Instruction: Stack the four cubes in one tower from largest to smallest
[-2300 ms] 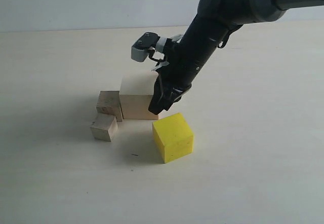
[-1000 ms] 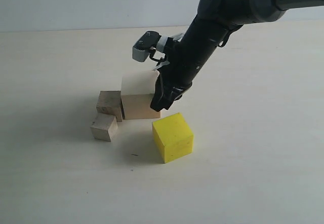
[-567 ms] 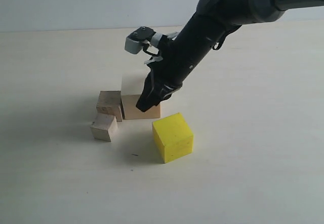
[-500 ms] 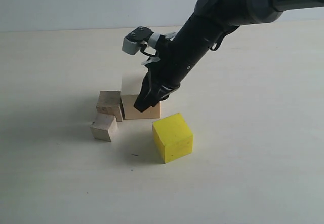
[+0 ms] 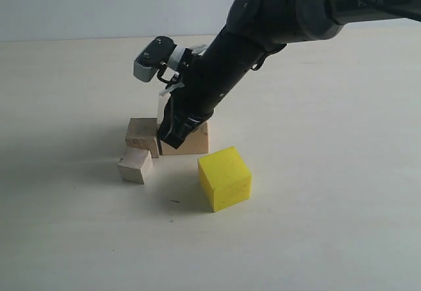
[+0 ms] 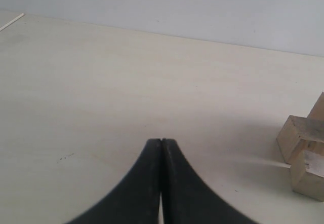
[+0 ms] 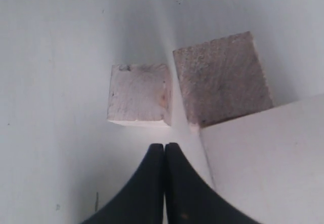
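Nearest the camera, at lower centre of the exterior view, the yellow cube (image 5: 225, 178) is seen alone on the pale table (image 5: 329, 225), apart from the others. To its left and a little further back, the small cube (image 5: 135, 164) is set just in front of the medium cube (image 5: 141, 135). That cube is crowded against the left side of the large cube (image 5: 192, 141) at mid-frame. Nothing is stacked yet, and the tower is not begun.

The right gripper (image 5: 168, 139) is angled down from the upper right on its dark arm (image 5: 263, 34). Its jaws are pressed together with nothing between them. Its tip is lowered at the large cube's front left corner, by the seam with the medium cube. Whether the wood is touched cannot be told.

The step in hand is judged to be a clearing of the cluster, so that the large cube is freed as the base. A slow, low push is called for, so that the cubes are slid and not tipped, and room is left on two opposite sides of the large cube. The jaws would have to be opened before the yellow cube is fetched, and that cube set down square and centred.

The left gripper (image 6: 161, 140), shown only in its own wrist view, is likewise closed and empty, held over bare table apart from the cubes.
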